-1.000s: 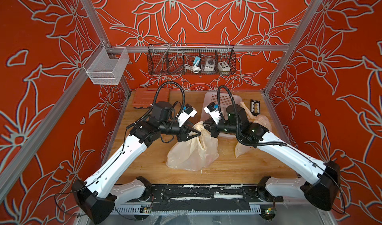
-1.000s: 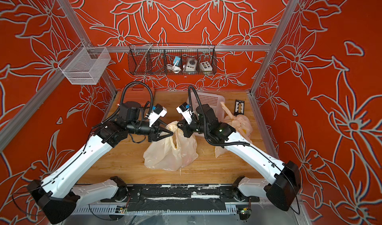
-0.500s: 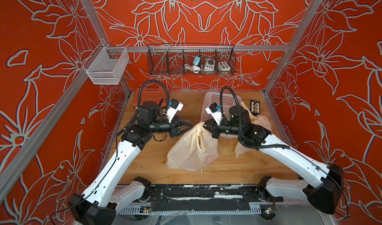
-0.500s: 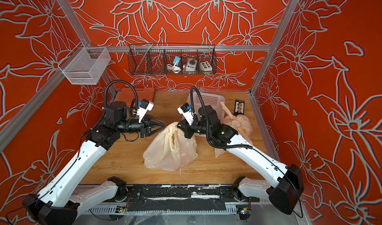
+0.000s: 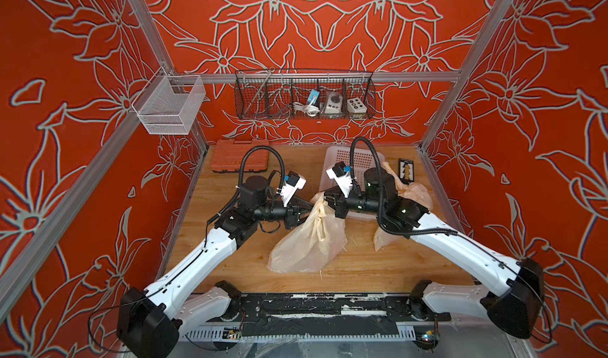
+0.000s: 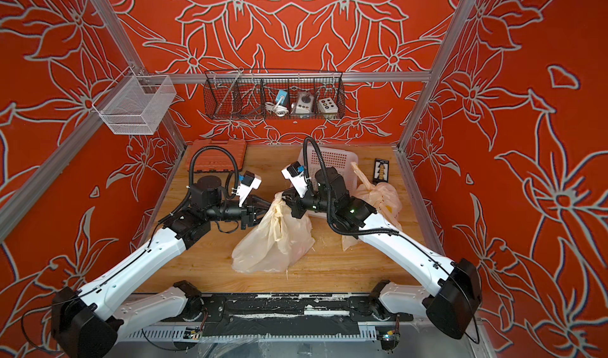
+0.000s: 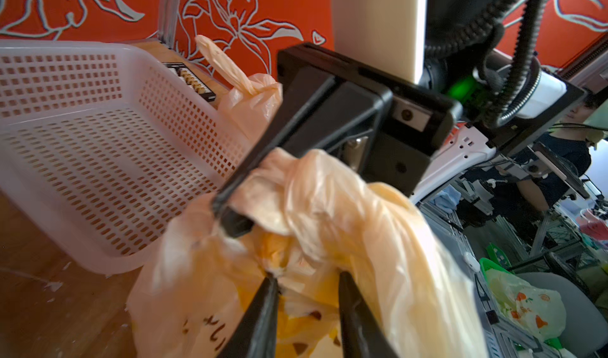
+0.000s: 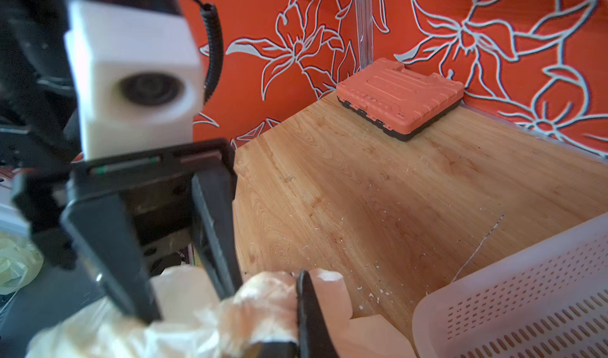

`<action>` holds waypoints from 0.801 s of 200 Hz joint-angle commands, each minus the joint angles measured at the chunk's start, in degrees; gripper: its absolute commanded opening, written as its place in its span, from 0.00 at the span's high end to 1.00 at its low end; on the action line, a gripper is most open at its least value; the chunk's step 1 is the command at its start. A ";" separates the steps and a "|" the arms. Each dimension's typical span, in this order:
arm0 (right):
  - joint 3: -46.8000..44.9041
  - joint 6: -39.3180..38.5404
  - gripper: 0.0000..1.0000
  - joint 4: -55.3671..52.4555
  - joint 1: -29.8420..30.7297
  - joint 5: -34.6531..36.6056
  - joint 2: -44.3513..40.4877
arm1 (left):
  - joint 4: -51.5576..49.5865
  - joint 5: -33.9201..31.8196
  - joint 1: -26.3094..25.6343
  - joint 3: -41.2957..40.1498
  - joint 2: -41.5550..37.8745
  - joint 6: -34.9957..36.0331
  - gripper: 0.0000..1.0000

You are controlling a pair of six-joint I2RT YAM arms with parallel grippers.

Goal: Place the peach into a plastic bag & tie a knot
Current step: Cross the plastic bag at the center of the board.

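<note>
My left gripper [image 7: 306, 280] stands narrow but unclosed, astride the plastic bag [image 5: 309, 244] at mid-table [image 5: 362, 267]. The peach is presumably inside, unseen. The right gripper [image 7: 227, 218] pinches the bag's neck. I judge we're at the knotting step, and next I need a firm left grab.

Inside the plastic bag [image 7: 345, 201], the contents show only as blurred yellow patches. The fingers of the left end effector [image 7: 306, 275] run off the left wrist view's bottom edge. In both top views the right arm [image 5: 460, 247] covers part of the white basket [image 5: 362, 157] and the second bag [image 5: 416, 193]. The small items in the wire rack [image 5: 263, 93] are too small to name.
</note>
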 commanded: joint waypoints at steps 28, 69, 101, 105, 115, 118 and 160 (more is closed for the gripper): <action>-4.71 10.00 1.00 18.24 -0.54 -6.76 0.72 | 9.31 -22.43 -7.24 -0.30 2.52 1.38 0.62; -10.11 21.66 1.00 38.83 -2.33 -16.32 1.93 | 9.72 -32.80 -11.19 -4.12 0.75 7.75 0.58; -10.50 29.12 1.00 49.15 -3.41 -25.06 5.48 | 8.00 -37.65 -11.03 -8.72 -3.68 10.96 0.58; -10.45 30.06 1.00 50.38 -3.47 -25.85 5.90 | 7.74 -37.85 -11.02 -9.03 -3.70 11.23 0.58; -10.34 31.40 1.00 51.97 -3.60 -26.98 6.80 | 7.88 -37.86 -10.89 -9.76 -6.87 11.70 0.58; -10.37 31.59 1.00 52.03 -3.66 -27.25 6.96 | 7.98 -37.85 -10.93 -9.94 -7.38 11.71 0.58; -9.73 28.91 1.00 48.45 -3.73 -27.59 7.52 | 5.29 -36.59 -9.44 -10.86 -13.94 11.38 0.58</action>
